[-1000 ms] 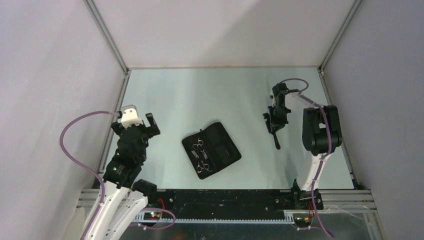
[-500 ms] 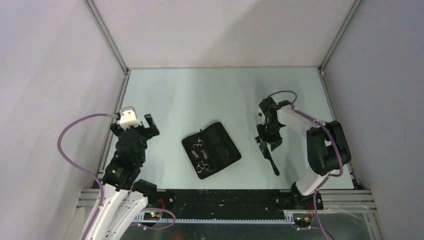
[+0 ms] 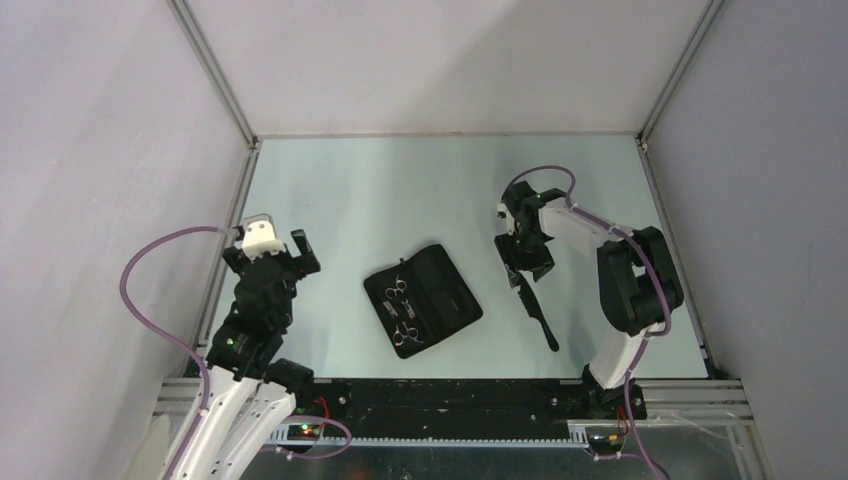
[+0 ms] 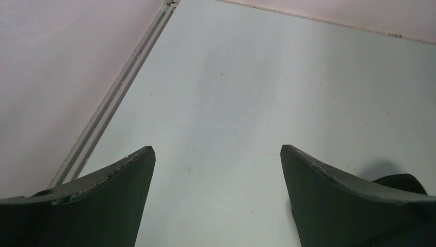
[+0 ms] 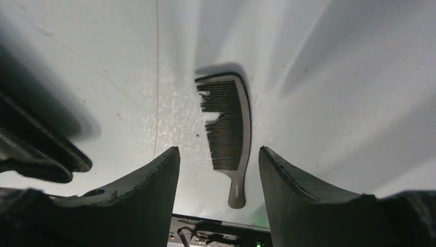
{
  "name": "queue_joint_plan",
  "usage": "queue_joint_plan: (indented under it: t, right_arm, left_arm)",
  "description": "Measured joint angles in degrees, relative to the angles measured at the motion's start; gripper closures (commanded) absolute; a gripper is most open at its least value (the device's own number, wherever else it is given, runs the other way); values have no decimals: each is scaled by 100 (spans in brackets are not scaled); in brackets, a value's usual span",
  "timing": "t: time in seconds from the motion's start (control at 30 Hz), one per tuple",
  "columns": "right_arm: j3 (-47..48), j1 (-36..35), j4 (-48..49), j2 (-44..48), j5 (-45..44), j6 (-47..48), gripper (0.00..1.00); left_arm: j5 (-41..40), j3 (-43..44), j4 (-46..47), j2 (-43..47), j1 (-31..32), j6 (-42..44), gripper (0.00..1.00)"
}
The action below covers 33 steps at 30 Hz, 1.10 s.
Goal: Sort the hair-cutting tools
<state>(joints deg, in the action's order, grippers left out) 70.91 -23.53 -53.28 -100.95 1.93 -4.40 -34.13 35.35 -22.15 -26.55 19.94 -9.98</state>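
Black plastic, long and slim: the comb (image 5: 229, 139) lies flat on the pale worktop (image 3: 400, 190), at the right side, well apart from the open case (image 3: 450, 295). Its handle points toward the near edge. Some teeth near its far end look broken or missing.

The right hand (image 5: 218, 150) hangs just above the comb. Its fingers stand moderately apart and there is nothing between them. The comb rests on the worktop and is not held. The left hand (image 4: 217, 150) waits at the left side with its fingers spread wide, also with nothing in it, over bare worktop.

One pair of scissors (image 3: 397, 289) sits in the far part of the case, and a second pair (image 3: 407, 336) sits in the near part. Both seem to be tucked into it, though the top view is too small to show how they are fastened.

I judge that the step in hand concerns the comb, since only the right hand is near any tool. The scissors are already in the case, so much of the sorting seems done.

If the comb has to be lifted, the right hand must come down with one finger on each side of the narrow body and close across it. The comb is thin and lies flat, so the fingertips must reach almost to the worktop, or they may slip over it.
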Motion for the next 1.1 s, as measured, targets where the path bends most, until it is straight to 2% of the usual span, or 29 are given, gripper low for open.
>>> queue_joint_plan:
  t: [0.37, 0.6, 1.1]
  right_arm:
    - [238, -15, 240, -763, -105, 264, 36]
    - [299, -103, 295, -920, -269, 321, 42]
    - [391, -61, 227, -1005, -168, 439, 71]
  left_arm:
    - [11, -2, 13, -15, 0, 0, 1]
    - [28, -2, 17, -20, 0, 0, 1]
    - [28, -2, 17, -20, 0, 2, 1]
